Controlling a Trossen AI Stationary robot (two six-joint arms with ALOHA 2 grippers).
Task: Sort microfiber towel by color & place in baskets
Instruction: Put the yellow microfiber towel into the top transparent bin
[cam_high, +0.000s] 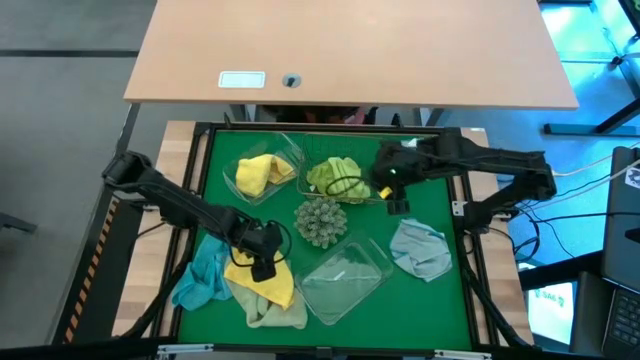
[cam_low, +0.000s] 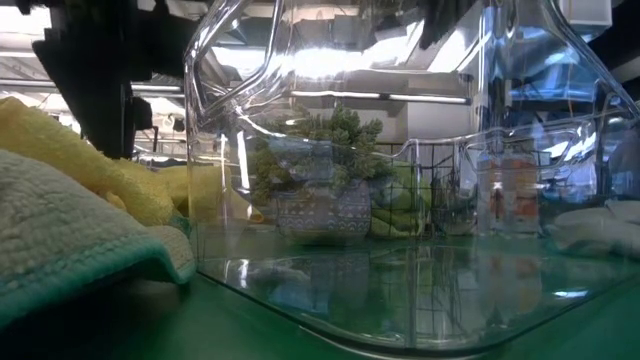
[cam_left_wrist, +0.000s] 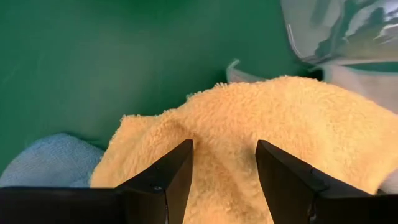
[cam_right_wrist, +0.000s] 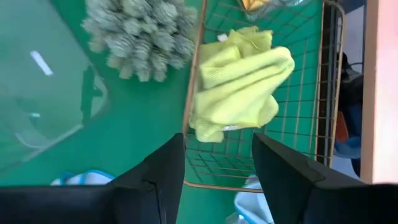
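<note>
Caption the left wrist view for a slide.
Open left pincer poised over the yellow towel, a blue towel beside it on the green table.

Towel (cam_high: 336, 176) in wire basket (cam_high: 372, 196); spiky ball (cam_high: 321, 220) btwn tubs (cam_high: 345, 277).

The yellow towel (cam_left_wrist: 261, 130) is looking like fuzzy, nubby cloth, the mat (cam_left_wrist: 93, 62) is showing smooth matt green, the tub (cam_low: 400, 200) is gleaming as clear glossy plastic, and the basket (cam_right_wrist: 323, 93) is showing thin metal wire.
</note>
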